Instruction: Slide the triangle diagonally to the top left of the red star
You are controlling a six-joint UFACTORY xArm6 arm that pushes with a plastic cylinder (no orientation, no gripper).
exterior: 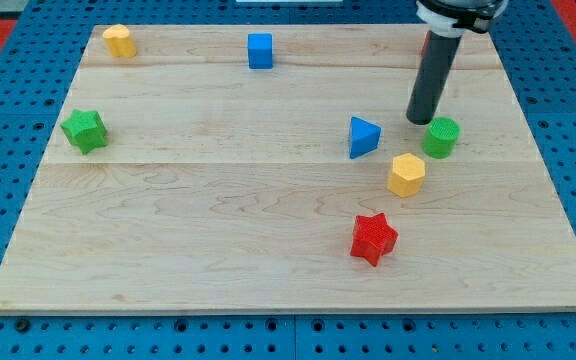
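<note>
On the pale wooden desk, set on a blue pegboard, my tip (a bare rod, no fingers) rests between the blue triangle and green cylinder, with the red star below.

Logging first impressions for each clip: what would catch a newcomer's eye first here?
The dark rod coming down from the view's top right, my tip resting just left of the green cylinder. Next, the tight cluster there: blue triangle, yellow hexagon, and the red star nearer the view's bottom.
</note>
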